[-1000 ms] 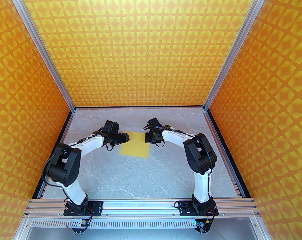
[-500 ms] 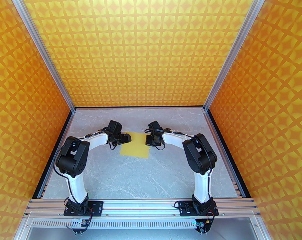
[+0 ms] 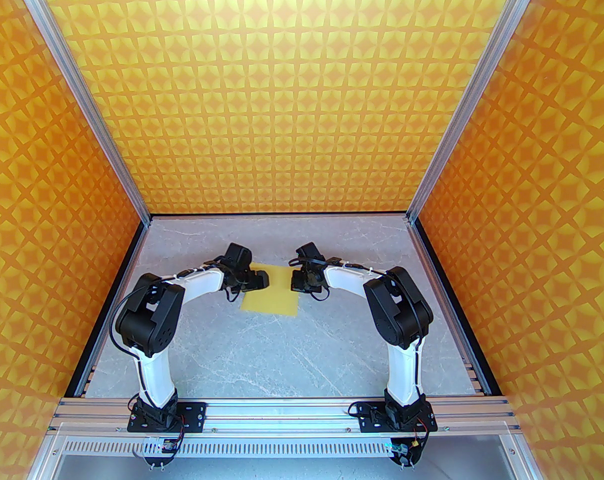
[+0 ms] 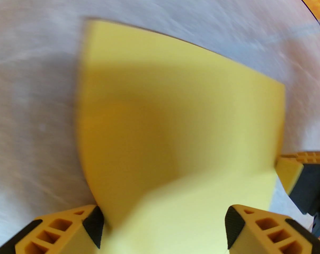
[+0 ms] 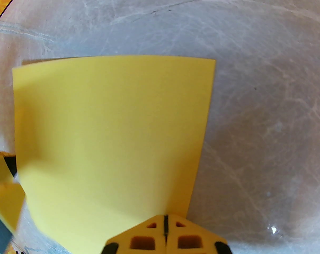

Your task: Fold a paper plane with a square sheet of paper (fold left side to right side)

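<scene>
**Pinch the left edge cleanly, keep the right edge anchored**

The square sheet of paper [image 3: 272,295] lies on the table [image 3: 282,358], unfolded, between the two grippers. The left gripper [image 3: 262,279] stands over the sheet's left edge, jaws wide apart and holding nothing. The right gripper [image 3: 297,283], jaws closed with nothing between them, has its tip at the sheet's right edge. To fold well, I judge the left should pinch only that edge, carry it in a low arc to the right edge, and match corners before creasing.
</scene>
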`<state>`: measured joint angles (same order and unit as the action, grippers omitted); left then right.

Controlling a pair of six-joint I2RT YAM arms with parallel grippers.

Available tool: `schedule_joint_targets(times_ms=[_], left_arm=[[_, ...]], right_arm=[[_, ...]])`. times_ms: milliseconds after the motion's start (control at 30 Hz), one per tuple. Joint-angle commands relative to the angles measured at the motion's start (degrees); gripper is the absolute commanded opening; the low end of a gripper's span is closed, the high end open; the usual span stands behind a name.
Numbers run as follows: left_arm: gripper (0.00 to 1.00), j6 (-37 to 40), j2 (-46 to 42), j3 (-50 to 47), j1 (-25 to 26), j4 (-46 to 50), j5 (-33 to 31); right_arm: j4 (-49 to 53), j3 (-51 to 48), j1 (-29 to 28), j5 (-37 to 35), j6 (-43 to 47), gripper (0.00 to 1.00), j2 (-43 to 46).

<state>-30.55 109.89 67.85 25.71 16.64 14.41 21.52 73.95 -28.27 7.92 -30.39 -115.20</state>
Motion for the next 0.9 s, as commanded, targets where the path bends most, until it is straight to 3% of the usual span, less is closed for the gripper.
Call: schedule_joint_targets(times_ms=[0,667,867], left_arm=[[0.81,-2.8,-0.6,-1.5,0.8,-1.4,5.2],[0.84,-13.2,2.3,-2.4,-3.5,-25.3,15.8],[0.84,-14.1,2.7,-2.8,-4.0,-27.2,20.1]], right_arm=[[0.2,-1.1,-0.5,-1.0,-0.5,0.00,-1.4],[0.6,-2.5,-0.5,-1.6,0.0,0.00,-1.4],[1.1,-2.0,-0.5,-2.0,0.0,0.00,-1.4]])
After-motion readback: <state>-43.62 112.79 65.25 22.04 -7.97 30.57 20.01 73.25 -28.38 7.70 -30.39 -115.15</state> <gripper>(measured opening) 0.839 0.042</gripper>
